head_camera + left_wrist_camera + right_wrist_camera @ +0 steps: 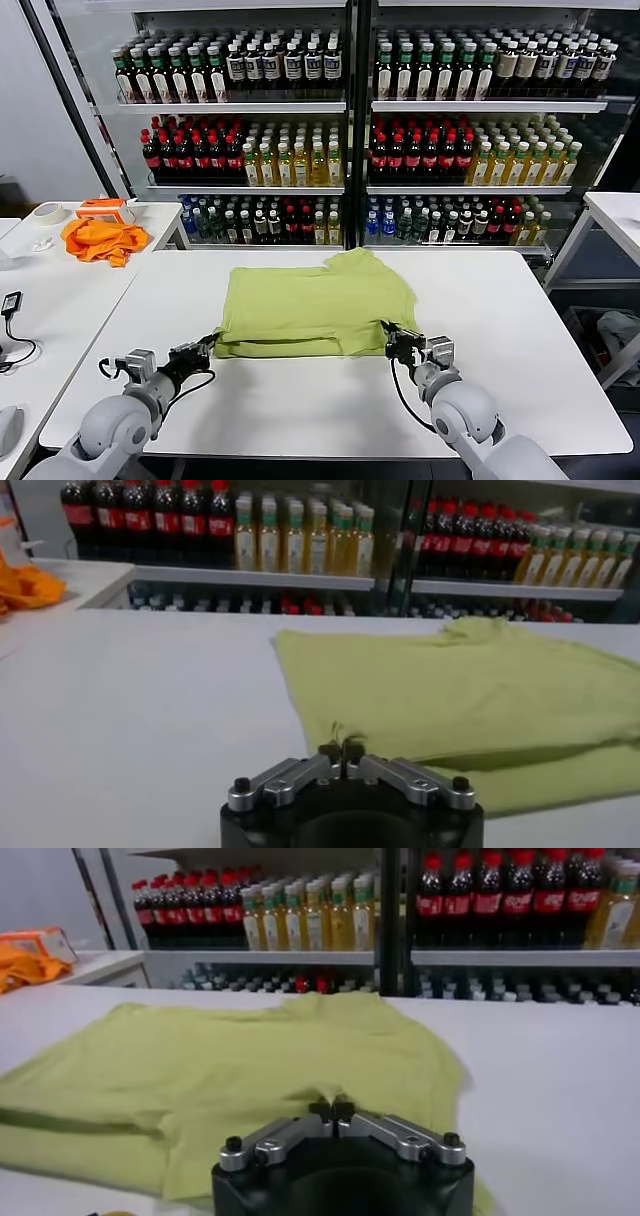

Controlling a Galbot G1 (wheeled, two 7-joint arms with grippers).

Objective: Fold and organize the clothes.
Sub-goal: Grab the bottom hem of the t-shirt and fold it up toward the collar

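Nearest the robot, both arms reach forward over the white table (500,330). The left gripper (208,345) sits at the near left corner of the shirt (315,305), its fingers closed together with a pinch of lime fabric between the tips, as the left wrist view shows (340,748). The right gripper (390,335) sits at the near right corner, its fingers likewise closed on a small pucker of the cloth (331,1108).

The shirt lies in the middle of the table, already folded over once: an upper layer rests on a lower one, and the lower edge shows as a strip along the near side. A rumpled part bunches at its far right corner.

Farther off to the left, on a second table (150,215), lie an orange cloth (100,240), an orange-and-white box (105,208) and a roll of tape (46,212). A black cable (12,320) lies on the left table nearer the robot.

Behind everything stand glass-fronted coolers (350,120), shelves full of bottles.
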